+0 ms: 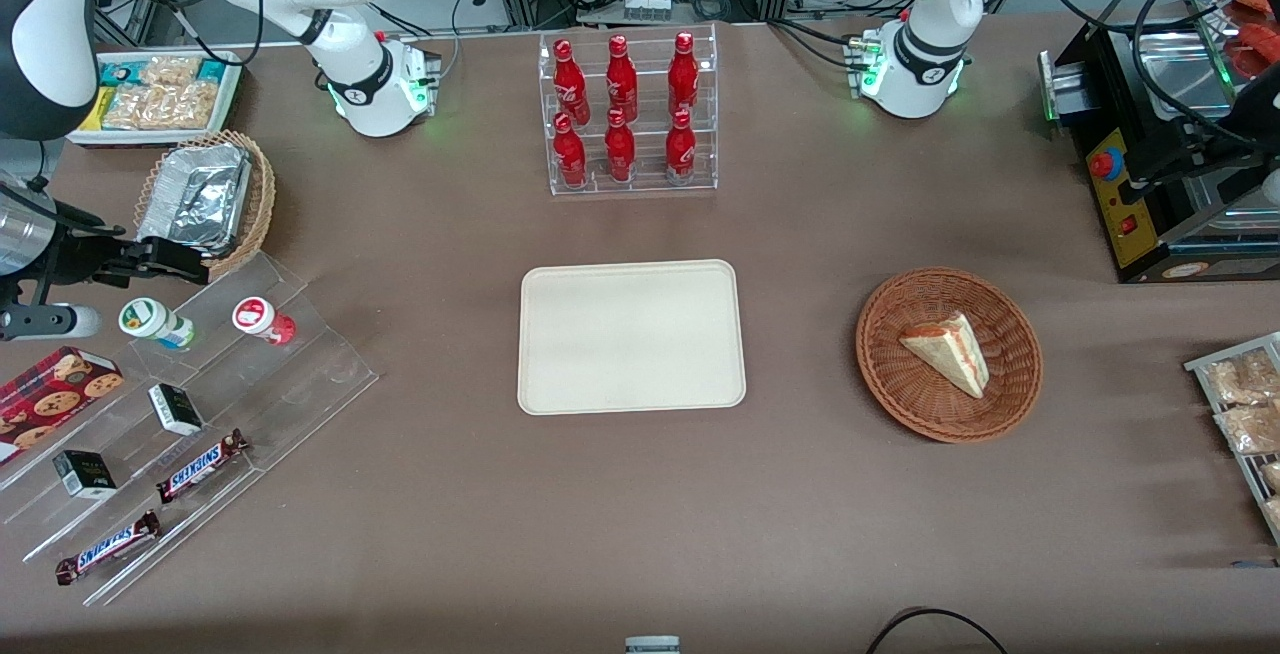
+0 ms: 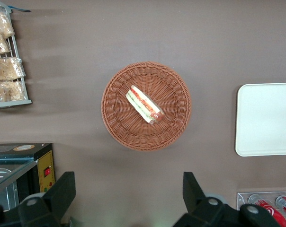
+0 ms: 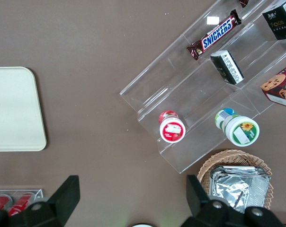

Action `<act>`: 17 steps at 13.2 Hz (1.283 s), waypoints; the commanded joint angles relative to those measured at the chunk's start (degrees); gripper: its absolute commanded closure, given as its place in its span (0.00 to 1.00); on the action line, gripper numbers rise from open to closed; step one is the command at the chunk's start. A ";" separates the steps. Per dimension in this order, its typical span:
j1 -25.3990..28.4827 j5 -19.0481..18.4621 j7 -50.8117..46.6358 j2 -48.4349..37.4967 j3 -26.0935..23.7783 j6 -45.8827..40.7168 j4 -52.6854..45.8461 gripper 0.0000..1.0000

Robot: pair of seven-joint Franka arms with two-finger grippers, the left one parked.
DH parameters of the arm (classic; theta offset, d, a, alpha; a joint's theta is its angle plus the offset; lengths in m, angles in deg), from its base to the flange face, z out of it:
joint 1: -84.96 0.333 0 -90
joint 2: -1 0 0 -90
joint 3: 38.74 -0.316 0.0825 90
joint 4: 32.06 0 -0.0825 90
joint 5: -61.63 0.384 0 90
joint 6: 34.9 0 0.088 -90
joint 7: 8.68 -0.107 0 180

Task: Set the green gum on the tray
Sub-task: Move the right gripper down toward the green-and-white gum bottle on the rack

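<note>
My pincer (image 3: 131, 198) hangs wide open, holding nothing, above the desk (image 1: 450, 494) near the acrylic steps (image 1: 300, 354); green gum (image 1: 155, 322) stands on them beside the red-lidded bottle (image 1: 262, 319); tray (image 1: 630, 337) mid-desk, well apart

my working arm is glossy white with black rings at its joints, and its round base (image 1: 375, 94) glows green along the lower edge, a small red dot on top. thin black cables trail off the base. a big white-and-black link fills the frame edge, with a silvery metal section under it. the gripper (image 1: 165, 259) is matte black and blocky; from the right wrist camera i see its two dark, wedge-shaped fingers (image 3: 62, 198) standing well apart, grey round screw bosses at their roots.
</note>
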 commanded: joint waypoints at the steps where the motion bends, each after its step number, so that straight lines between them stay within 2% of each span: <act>1: 0.06 -1.33 -0.29 0.16 -0.14 1.29 0.23 0.00; 4: -0.29 -1.42 3.31 0.51 -0.14 1.74 0.58 0.00; 7: -0.73 -1.50 13.23 1.56 0.21 2.52 1.11 0.00; 10: -1.25 -1.59 17.88 2.53 0.47 5.24 1.98 0.00; 17: -8.37 -1.59 39.78 4.29 0.39 13.33 6.03 0.00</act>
